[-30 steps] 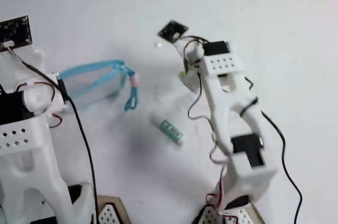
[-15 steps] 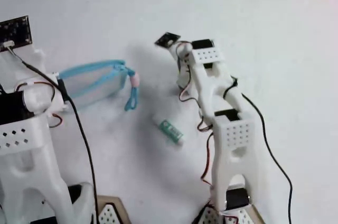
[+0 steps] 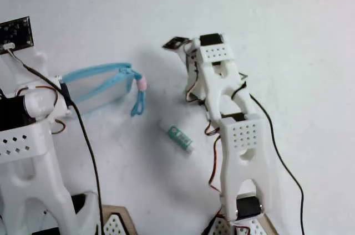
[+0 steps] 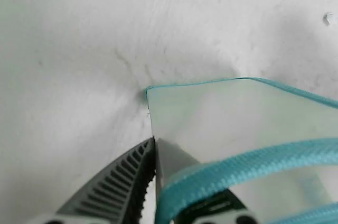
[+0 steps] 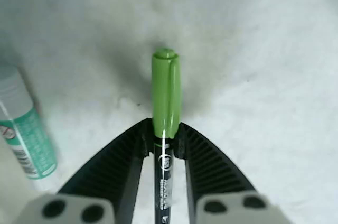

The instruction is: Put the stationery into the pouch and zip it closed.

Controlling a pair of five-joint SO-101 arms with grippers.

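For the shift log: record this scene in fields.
pouch: clear with blue zip, lying on table, mouth looks open
left gripper: shut on the pouch's edge
right gripper: shut on green marker
green-and-white tube: loose on the table, between the pouch and the right arm

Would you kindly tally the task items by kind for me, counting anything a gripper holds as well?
Pouch: 1, the clear blue-trimmed pouch, gripped at one end by the left gripper.
Marker: 1, the green-capped marker, clamped in the right gripper.
Tube: 1, the green-and-white tube, lying loose between the arms.
Total: 3
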